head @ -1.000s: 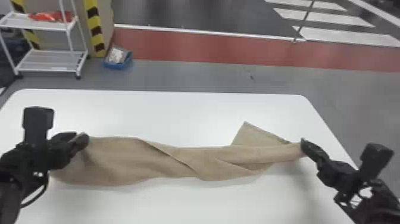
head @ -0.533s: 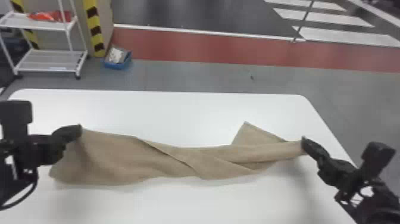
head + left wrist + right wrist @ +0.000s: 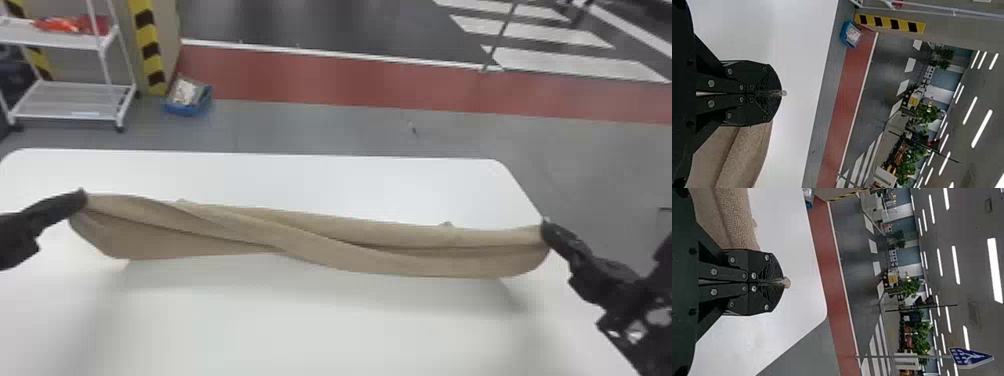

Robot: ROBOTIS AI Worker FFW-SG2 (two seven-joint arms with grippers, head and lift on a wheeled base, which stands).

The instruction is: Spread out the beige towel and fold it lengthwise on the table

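Illumination: bright, diffuse; white strip lights (image 3: 995, 270) are glowing overhead, well beyond the right tool (image 3: 546, 227), their centres washing out. Tabletop (image 3: 325, 175): pale, reflecting light broadly between the left tool (image 3: 80, 196) and the right tool. Shadows: grey, soft-edged, spreading on the robot's side of the beige towel (image 3: 150, 240), between the tools; a darker patch is lying near the right tool. Metal screws (image 3: 711, 83): small glints are showing on the left tool's black body.

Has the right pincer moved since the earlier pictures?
Yes: in the head view, the right pincer has moved right, toward the right edge of the table.
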